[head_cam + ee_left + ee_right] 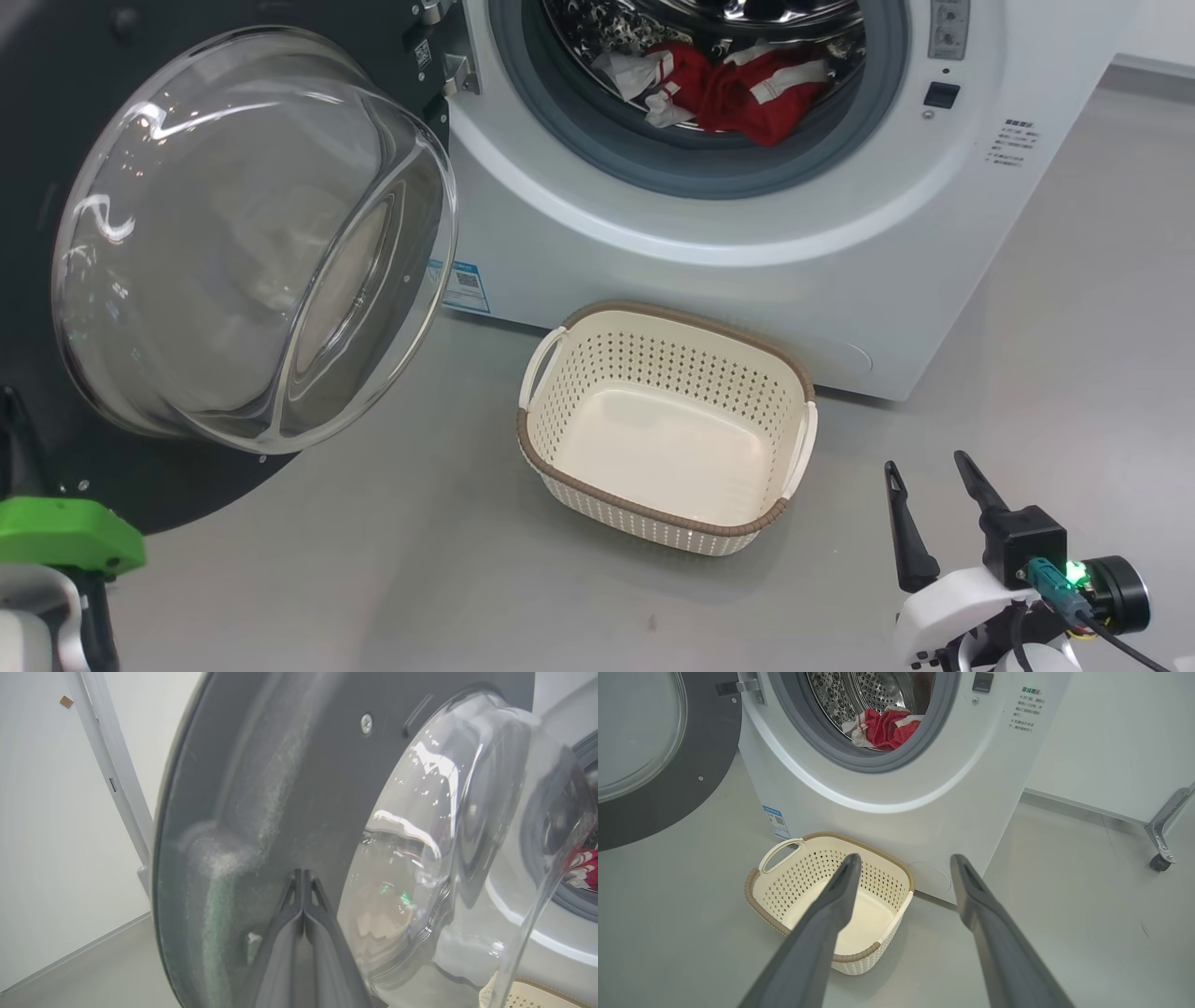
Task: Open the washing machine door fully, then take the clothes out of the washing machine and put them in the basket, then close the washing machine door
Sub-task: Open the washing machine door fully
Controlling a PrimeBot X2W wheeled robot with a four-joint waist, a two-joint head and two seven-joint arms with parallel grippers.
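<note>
Left hand (303,873) closed, bulging glass door (252,243), perforated basket (672,359)

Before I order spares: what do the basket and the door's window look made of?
Small cream perforated basket with brown woven-look rim: moulded plastic, matte; uniform punched holes. Bulging clear door window: probably glass, glossy, with sharp highlights; clear plastic possible.

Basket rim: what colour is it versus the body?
The rim is brown and woven-looking; the basket body is cream, perforated. Head view shows it best.

right gripper (905,858) spread wide, near the cream basket (794,879) fronting the open washing machine (887,812); red clothes (889,730) lie inside.
</note>
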